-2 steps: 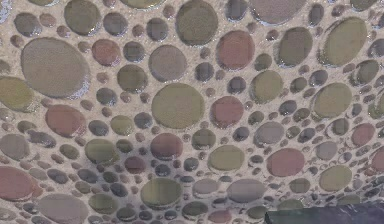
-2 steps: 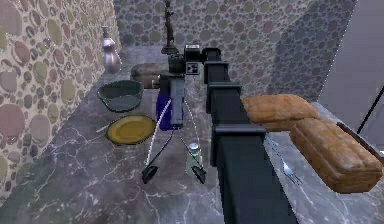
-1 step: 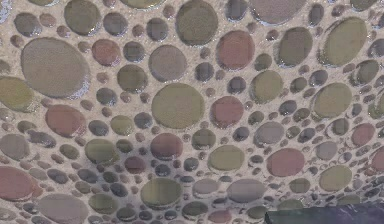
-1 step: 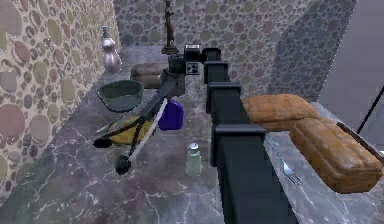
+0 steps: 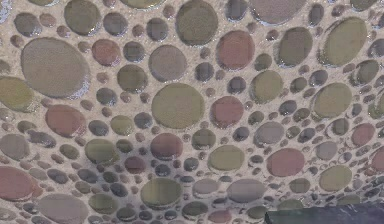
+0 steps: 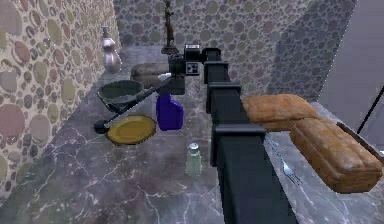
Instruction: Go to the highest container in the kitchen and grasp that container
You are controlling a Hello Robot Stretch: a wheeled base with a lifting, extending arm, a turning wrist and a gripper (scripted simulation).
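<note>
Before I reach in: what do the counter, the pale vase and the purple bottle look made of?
The dark veined countertop looks like polished marble or similar stone: pale veins, soft sheen. The pale bulbous narrow-necked vase is probably glazed ceramic: smooth, with a highlight. The purple square-shouldered bottle could be plastic or tinted glass; its even glossy colour leaves that open.

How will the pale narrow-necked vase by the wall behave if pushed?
The pale narrow-necked vase stands upright, taller than wide, so it probably tips easily. Its round belly would likely roll once down. It looks ceramic or glass, so possibly fragile.
</note>
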